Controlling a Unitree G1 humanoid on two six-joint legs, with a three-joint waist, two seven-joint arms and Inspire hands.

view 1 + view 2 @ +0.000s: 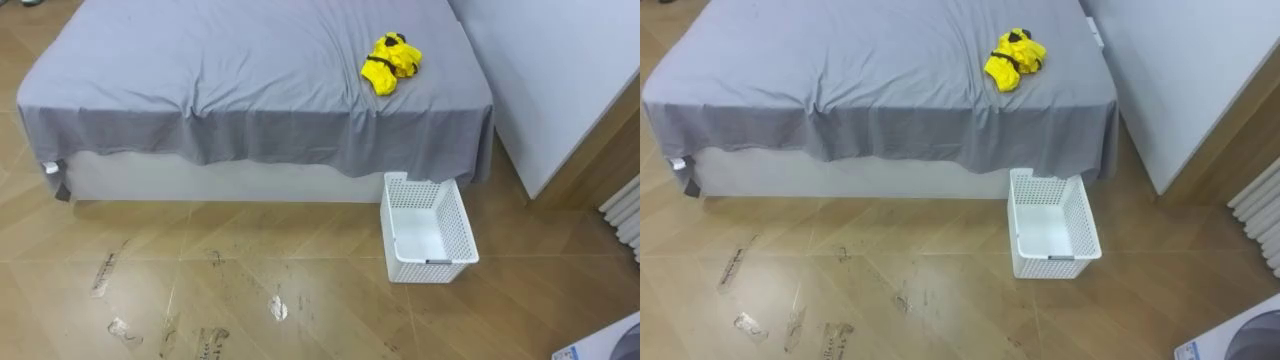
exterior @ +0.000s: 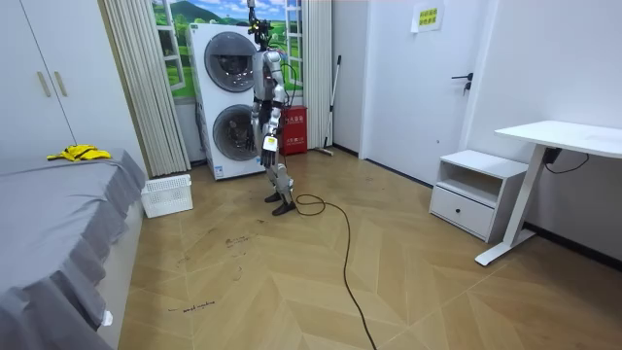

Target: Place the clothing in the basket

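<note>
Floor (image 1: 300,290): wooden boards with scuff marks, nearest the head camera, between the robot and the bed.
Basket (image 1: 428,228): white, perforated, open-topped and with nothing in it. It sits on the floor just beside the bed's near edge, below the right corner.
Bed (image 1: 230,70): covered by a grey sheet that hangs over the near edge.
Clothes (image 1: 390,62): 1 small yellow bundle with dark trim, crumpled on the bed close to its right edge, back from the near edge and roughly in line with the basket.
Robot: stands upright by the stacked washing machines (image 2: 231,102) in the room view, well apart from bed and basket.
Left hand (image 2: 271,145): hangs at the robot's side; fingers too small to tell whether released or clenched.
Right hand (image 2: 257,123): low by the body; I cannot tell its fingers either.
Handling: the bundle is probably light, soft and limp, so it should sag and trail once lifted.
Where to hold: pinch the raised middle of the heap, gathering several folds so no loose end drags.
Stage: nothing is grasped yet; the approach to the bed comes 1st.
</note>
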